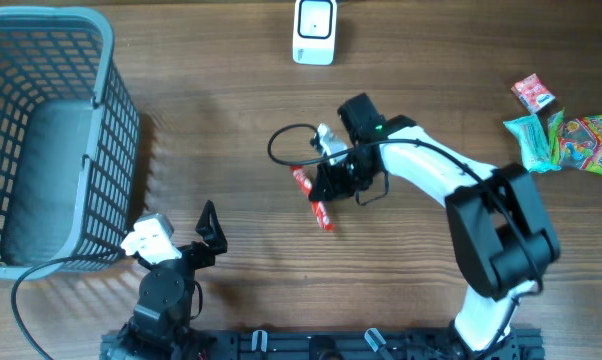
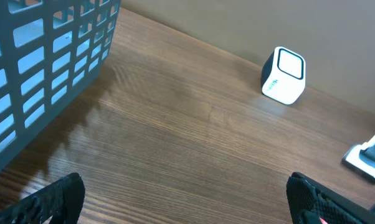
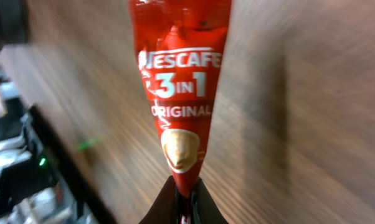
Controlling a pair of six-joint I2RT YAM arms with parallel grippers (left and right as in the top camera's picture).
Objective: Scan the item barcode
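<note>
A red Nescafé 3-in-1 stick sachet (image 3: 181, 74) is pinched near its middle by my right gripper (image 3: 181, 200), which is shut on it. From above, the sachet (image 1: 312, 199) hangs slanted just over the table's middle, below the right gripper (image 1: 331, 182). No barcode shows on the printed face towards the wrist camera. The white scanner (image 1: 314, 30) stands at the table's far edge, well beyond the sachet, and shows again in the left wrist view as the scanner (image 2: 283, 75). My left gripper (image 1: 211, 232) rests near the front left, open and empty, fingers (image 2: 61, 196) wide apart.
A grey mesh basket (image 1: 111, 120) fills the left side; its wall (image 2: 44, 68) is close to the left gripper. Several colourful snack packets (image 1: 566, 138) lie at the right edge. A black cable (image 1: 286, 140) loops beside the right wrist.
</note>
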